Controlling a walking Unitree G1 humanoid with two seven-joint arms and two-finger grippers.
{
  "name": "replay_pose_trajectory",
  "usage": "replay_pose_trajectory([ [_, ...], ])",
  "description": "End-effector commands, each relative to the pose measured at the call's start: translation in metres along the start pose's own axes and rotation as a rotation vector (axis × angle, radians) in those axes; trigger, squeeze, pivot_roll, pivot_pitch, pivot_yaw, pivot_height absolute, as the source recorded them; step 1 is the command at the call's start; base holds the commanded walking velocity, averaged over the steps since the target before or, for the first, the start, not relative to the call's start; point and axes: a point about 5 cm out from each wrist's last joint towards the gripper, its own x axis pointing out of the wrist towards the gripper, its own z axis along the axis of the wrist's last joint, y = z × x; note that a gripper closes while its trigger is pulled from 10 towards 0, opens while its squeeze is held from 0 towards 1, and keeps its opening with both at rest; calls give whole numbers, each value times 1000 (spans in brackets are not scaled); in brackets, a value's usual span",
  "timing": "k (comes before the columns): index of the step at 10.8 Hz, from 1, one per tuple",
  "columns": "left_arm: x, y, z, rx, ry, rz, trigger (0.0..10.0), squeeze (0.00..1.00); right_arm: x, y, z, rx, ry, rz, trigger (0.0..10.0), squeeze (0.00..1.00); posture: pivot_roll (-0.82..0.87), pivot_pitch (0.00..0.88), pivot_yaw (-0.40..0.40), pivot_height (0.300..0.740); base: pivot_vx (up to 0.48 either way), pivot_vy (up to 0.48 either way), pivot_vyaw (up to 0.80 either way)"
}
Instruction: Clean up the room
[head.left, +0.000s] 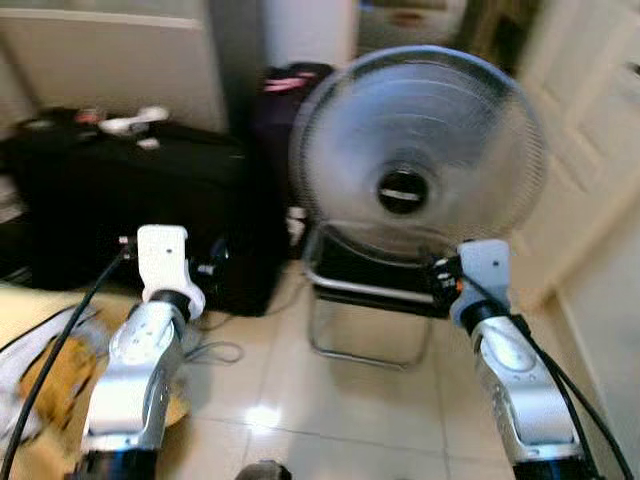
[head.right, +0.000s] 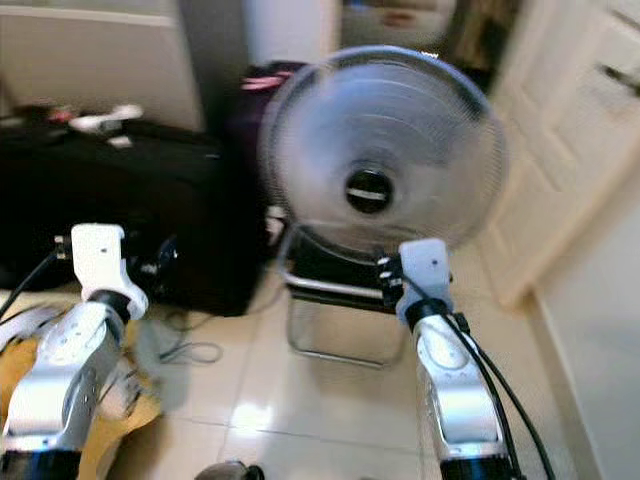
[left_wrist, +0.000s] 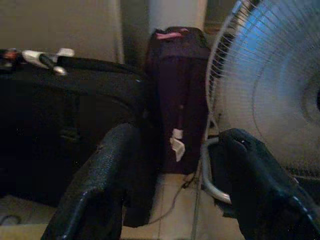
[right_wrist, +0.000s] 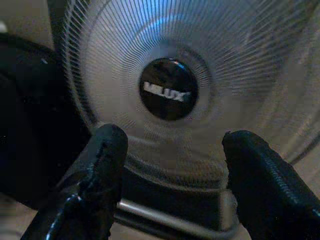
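Observation:
A large white floor fan (head.left: 415, 150) with a black hub stands straight ahead on a tiled floor, its head above a low metal-framed stand (head.left: 365, 345). My right gripper (right_wrist: 175, 135) is raised and open, pointing at the fan's hub, with nothing between its fingers. The left gripper (left_wrist: 177, 137) is also raised and open, pointing at the gap between a big black suitcase (head.left: 130, 200) and the fan. A yellow cloth with white wrapping (head.left: 50, 375) lies by my left arm.
A dark purple suitcase (left_wrist: 177, 90) stands upright behind the fan. Small white items (head.left: 135, 120) lie on top of the black suitcase. A thin cable (head.left: 215, 350) loops on the tiles. A pale panelled door (head.left: 590, 130) is at the right.

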Motion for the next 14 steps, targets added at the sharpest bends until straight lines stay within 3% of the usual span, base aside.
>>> replay_pose_trajectory([
  [1,2,2,0,30,13,-10,10000,0,4,-3,2,46,5,-4,10000,0,-95,0,21,740,0,0,800],
  [2,4,2,1,11,9,13,10000,0,5,-5,2,33,2,-21,10000,0,-96,0,22,740,0,0,800],
  [8,15,-1,2,125,16,38,10000,0,16,-1,2,-26,24,-20,10000,0,-107,0,27,740,0,0,800],
  [12,17,-2,4,140,-6,20,10000,0,16,-1,-4,126,45,-41,10000,0,-95,0,27,740,0,0,600],
  [14,17,1,4,138,-6,22,10000,0,17,3,-6,113,60,-44,10000,0,-94,0,26,740,0,261,0],
])
